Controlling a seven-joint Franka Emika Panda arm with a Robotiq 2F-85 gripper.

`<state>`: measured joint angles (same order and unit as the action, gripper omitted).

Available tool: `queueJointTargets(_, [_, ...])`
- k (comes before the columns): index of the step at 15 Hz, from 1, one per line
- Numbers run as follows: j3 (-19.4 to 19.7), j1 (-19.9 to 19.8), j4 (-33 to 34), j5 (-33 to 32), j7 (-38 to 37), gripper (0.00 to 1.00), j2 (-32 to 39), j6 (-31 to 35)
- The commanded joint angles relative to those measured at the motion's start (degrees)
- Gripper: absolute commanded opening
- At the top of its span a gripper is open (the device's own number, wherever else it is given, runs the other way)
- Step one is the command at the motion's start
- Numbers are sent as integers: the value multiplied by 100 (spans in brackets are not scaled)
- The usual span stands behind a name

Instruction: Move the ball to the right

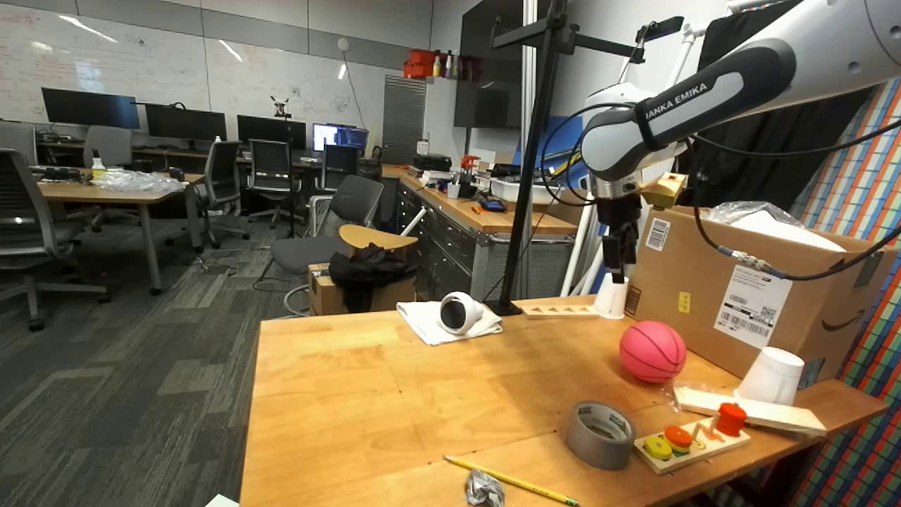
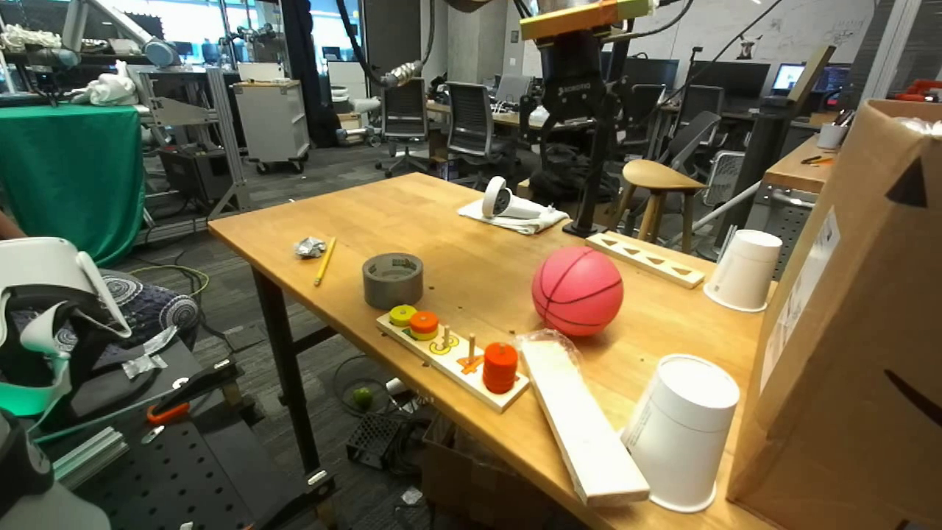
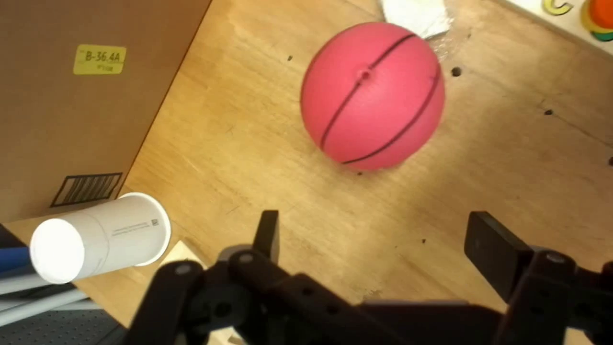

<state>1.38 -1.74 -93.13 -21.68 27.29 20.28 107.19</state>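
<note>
1. I saw the gripper (image 3: pixel 373 235) hanging over the table (image 3: pixel 230 148), its jaws standing wide apart.
2. In the wrist view, the pink ball (image 3: pixel 372 96) rested on the table at twelve o'clock from it.
3. There, too, an upside-down white cup (image 3: pixel 110 235) stood at eight o'clock from the ball.

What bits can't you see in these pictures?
Pinkish-red round ball: underside hidden by itself, every view.
Upturned white paper cups: insides hidden by their walls, both exterior views.
Pale wooden peg board: cut off by wrist view's top-right corner.
Yellow paper label: lower line too blurred, wrist view.
</note>
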Motion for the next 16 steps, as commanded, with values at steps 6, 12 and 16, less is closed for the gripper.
queueJointTargets(6, [-285, 41, -153, 937, -332, 100, -157, -1716])
queueJointTargets(12, [-349, -68, -517, 1557, -68, 100, -62, -1394])
queueJointTargets(16, [-307, -148, -801, 1360, 314, 100, 99, -978])
